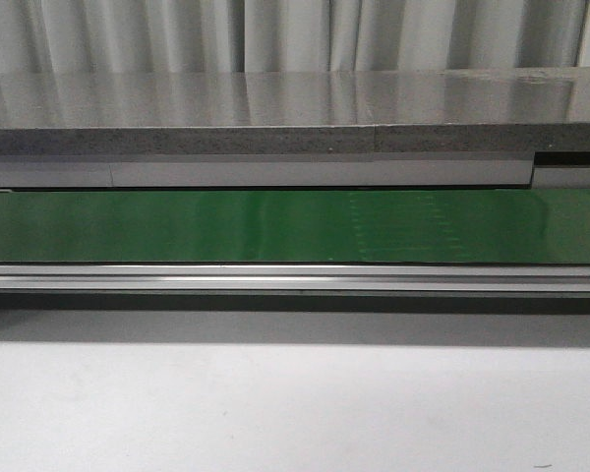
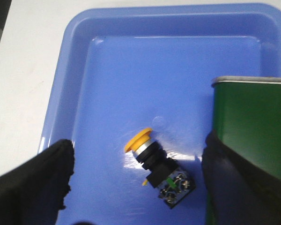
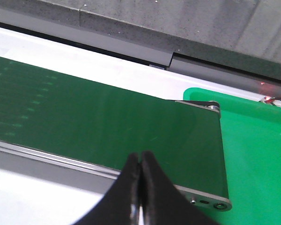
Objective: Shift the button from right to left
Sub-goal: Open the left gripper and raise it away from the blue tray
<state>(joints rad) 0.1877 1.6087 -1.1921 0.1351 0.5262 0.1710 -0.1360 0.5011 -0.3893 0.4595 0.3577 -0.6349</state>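
Grey corrugated wall panels [image 1: 275, 34] are standing at the back of the front view, w/ a long grey ledge [image 1: 275, 108] running below them. Under that ledge a green conveyor belt [image 1: 226, 226] is stretching across the whole width, w/ a metal rail [image 1: 275, 278] along its near edge and a white tabletop [image 1: 275, 403] lying in front — no arms are showing in this view.

In the left wrist view a blue tray [image 2: 79, 70] is sitting on the white surface, and the button [image 2: 157, 166] is lying on its side on the tray floor, yellow cap pointing away from the black switch body w/ its screw terminals. The left gripper [image 2: 136, 185] is hanging over it w/ its fingers [image 2: 42, 183] spread wide apart, one on each side of the button, neither touching it. The belt's green end is showing just beside the tray, overlapping one edge.

In the right wrist view the right gripper [image 3: 140, 187] is hanging over the belt's near rail — its fingers [image 3: 124, 192] are pressing together w/ nothing between them. A green bin [image 3: 257, 154] is sitting past the belt's end roller [image 3: 214, 108].
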